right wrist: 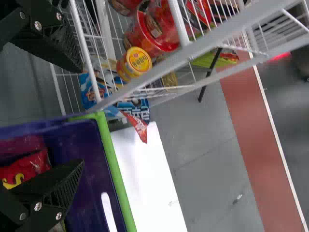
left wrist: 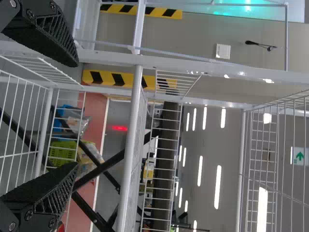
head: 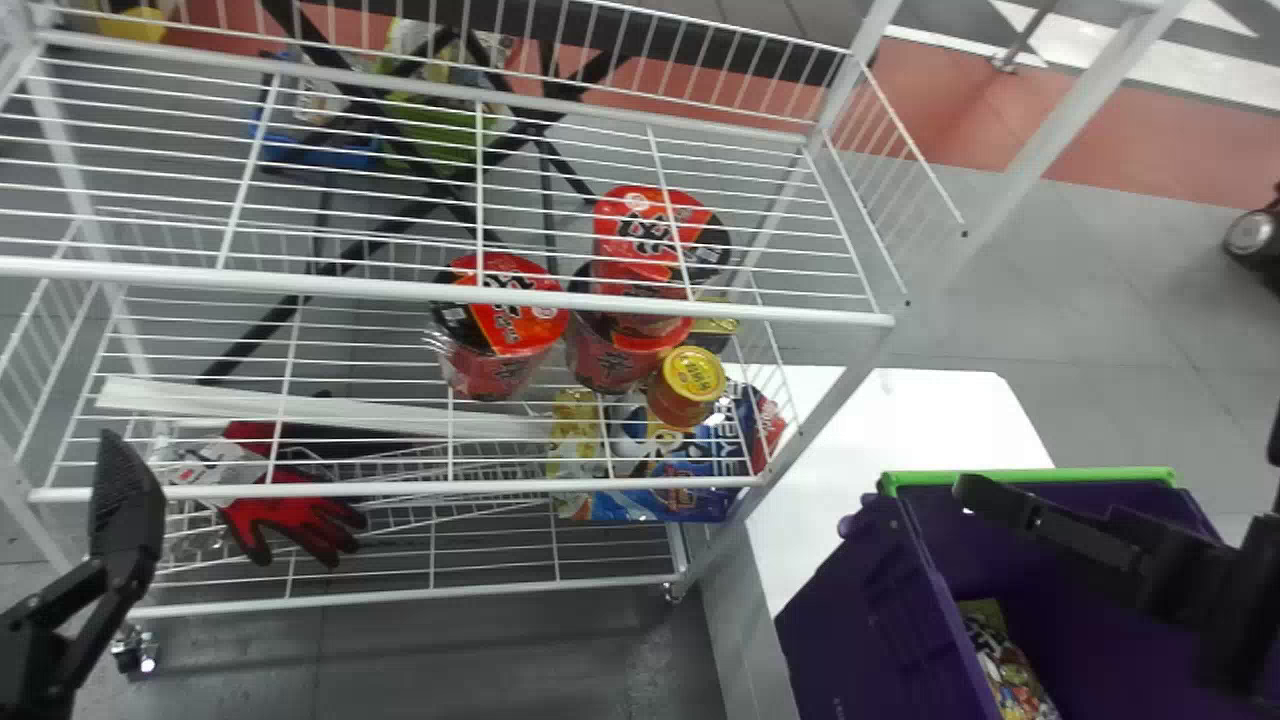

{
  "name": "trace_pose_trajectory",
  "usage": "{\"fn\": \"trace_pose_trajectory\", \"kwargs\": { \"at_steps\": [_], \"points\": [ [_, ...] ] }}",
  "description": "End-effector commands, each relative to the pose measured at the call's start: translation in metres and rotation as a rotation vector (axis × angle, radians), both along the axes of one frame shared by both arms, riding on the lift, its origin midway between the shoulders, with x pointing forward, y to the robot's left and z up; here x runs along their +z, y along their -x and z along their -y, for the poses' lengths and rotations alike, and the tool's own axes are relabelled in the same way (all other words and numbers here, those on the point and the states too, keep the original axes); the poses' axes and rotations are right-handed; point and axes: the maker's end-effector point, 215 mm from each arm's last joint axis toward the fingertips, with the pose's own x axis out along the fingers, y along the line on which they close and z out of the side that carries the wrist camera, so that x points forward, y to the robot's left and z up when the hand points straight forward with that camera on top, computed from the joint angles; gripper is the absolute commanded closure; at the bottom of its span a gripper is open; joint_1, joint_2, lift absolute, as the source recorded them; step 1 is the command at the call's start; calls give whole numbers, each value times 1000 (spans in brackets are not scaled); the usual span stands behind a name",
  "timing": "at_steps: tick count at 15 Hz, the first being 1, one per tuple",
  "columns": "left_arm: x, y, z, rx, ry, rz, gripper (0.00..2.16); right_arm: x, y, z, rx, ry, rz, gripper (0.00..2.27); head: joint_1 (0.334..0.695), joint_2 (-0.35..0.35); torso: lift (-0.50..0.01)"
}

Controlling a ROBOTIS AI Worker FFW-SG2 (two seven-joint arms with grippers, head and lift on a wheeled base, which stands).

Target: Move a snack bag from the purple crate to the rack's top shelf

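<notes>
- Snack bag [head: 1012,668] in the purple crate [head: 850,600], long axis slanting from far left to near right, by the left wall.
- Its near end is cut off by the head view's bottom edge.
- Red bag [right wrist: 30,165], also in the crate, partly behind a finger (which way it points, I can't tell).
- Right gripper [head: 1090,540] spread wide, above the crate; left gripper [head: 125,505], wide too, by the rack [head: 440,285].

Light is bright and fairly even. The white desk [head: 890,420] at right glares almost blank, while the purple crate [head: 850,610] is dim and shadowed inside. White light strips [left wrist: 218,185] gleam in the left wrist view, beside a small red glow [left wrist: 119,128].
</notes>
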Motion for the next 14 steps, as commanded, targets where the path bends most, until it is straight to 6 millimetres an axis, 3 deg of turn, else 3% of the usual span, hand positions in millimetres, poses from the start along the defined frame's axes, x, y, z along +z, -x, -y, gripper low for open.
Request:
{"fn": "trace_pose_trajectory", "kwargs": {
  "at_steps": [1, 3, 7, 9, 11, 14],
  "points": [
    [-4, 1, 2, -3, -11, -7, 80, 9, -3, 36, -26, -16, 12, 167, 695, -350, -462],
    [-9, 1, 2, -6, -12, -17, 80, 36, -10, 71, -32, -43, 68, 157, 695, -350, -462],
    [-12, 4, 3, -5, -8, -11, 80, 48, -2, 114, -5, -94, 49, 167, 695, -350, -462],
    [-13, 4, 7, -9, 0, -3, 80, 47, 5, 123, 26, -85, 9, 164, 695, -350, -462],
    [-14, 5, 8, -11, 0, -2, 80, 30, 8, 116, 73, -97, -58, 164, 695, -350, -462],
    [-14, 4, 7, -7, 2, 0, 76, -13, 17, 105, 116, -81, -203, 151, 695, -350, -462]
  ]
}}
